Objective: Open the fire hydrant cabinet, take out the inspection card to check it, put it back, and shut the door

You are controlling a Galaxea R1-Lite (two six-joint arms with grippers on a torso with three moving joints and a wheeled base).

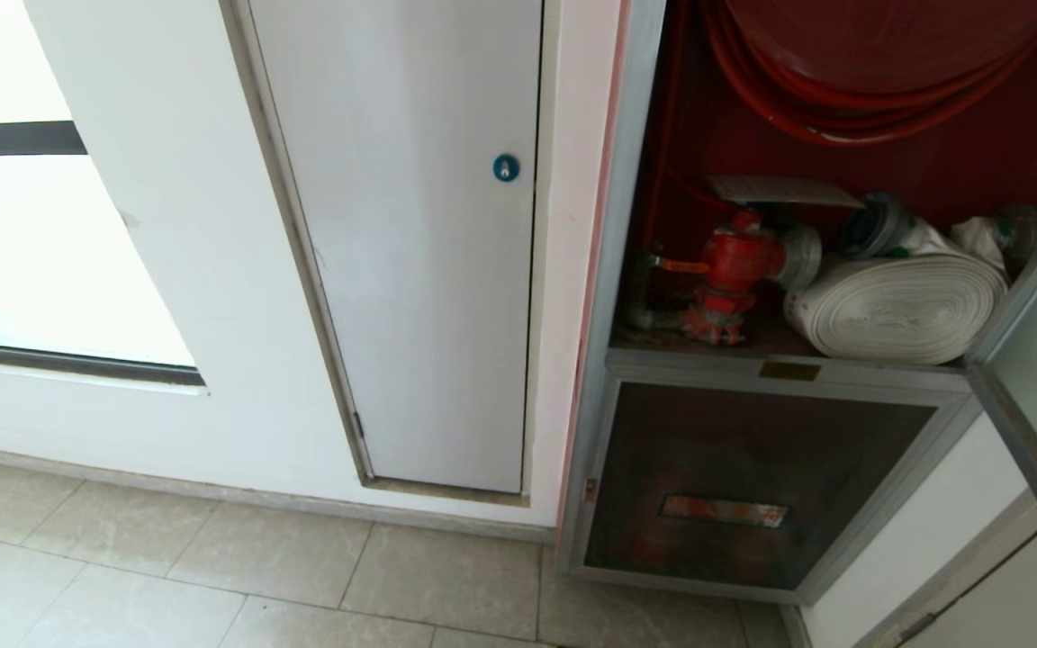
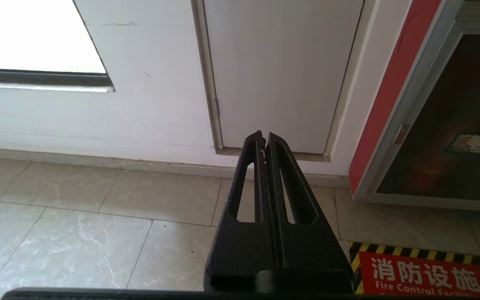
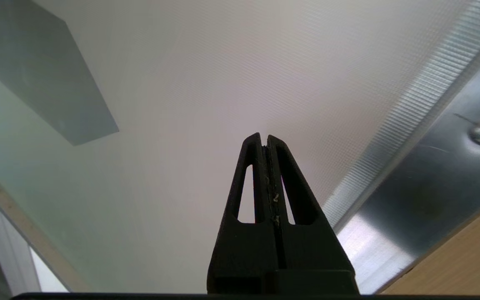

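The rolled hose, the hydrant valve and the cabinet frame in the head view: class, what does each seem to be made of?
Rolled hose: probably woven fabric, off-white and matt; it lies in flat layered coils.
Hydrant valve: likely cast metal, painted glossy red, with a bare silvery outlet cap.
Cabinet frame: seemingly aluminium, dull grey with straight extruded edges.

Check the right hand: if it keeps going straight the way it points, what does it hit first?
Most likely the door's glass. The shut right hand points straight at the pane, its aluminium frame off to one side. How close it is cannot be told.
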